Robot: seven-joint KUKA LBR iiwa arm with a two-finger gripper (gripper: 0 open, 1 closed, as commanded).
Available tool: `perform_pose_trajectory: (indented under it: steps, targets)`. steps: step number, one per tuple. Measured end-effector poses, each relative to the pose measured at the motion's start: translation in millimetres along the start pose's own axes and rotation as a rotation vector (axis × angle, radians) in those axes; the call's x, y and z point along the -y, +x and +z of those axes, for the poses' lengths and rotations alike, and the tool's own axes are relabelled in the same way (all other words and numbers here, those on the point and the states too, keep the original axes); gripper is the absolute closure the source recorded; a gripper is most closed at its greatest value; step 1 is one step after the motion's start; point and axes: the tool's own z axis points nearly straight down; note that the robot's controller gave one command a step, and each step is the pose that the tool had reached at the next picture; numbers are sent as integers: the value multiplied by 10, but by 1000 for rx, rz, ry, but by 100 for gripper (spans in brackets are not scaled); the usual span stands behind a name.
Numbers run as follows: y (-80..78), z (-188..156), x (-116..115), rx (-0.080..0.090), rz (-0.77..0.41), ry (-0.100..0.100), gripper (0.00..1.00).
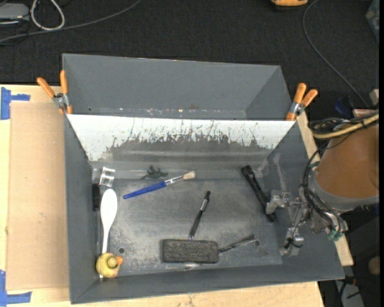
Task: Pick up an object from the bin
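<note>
Camera view, one arm in from the right. We note the claw (293, 238) low against the right-hand slope of the bin (179, 94), hanging under an orange-brown wrist cover (345, 165) with cables looped about it. We cannot tell how far the claw is open, nor whether it has hold of anything; the metal parts there run together.

Nearest to the claw is a black bar (256, 190). It lies slanted on the bin floor, its lower end just beside the claw on the view's left and a little farther back. No other thing lies as close, so we log it as the likeliest pick.

Next out, level with the claw and to its left, lies a thin dark rod (238, 242). Its far end meets a dark grey block (189, 251) lying flat near the front wall.

Past the rod, a black pen (200, 214) lies tilted on the open floor. Its lower tip is close to the block; we cannot tell if they touch.

Farther from the claw, toward the back, we see a blue-handled brush (157, 186), bristles turned toward the claw's side, and a small dark lump (155, 171) just behind it.

Farthest off, along the opposite wall, lie a white spoon (107, 213), bowl away from the front, and a yellow toy (107, 265) by its handle end in the front corner.
</note>
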Motion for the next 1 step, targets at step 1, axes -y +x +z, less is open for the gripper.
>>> perform_pose_trajectory:
  steps: [1]
  targets:
    - [-18, -23, -7, 5, -5, 1, 0]
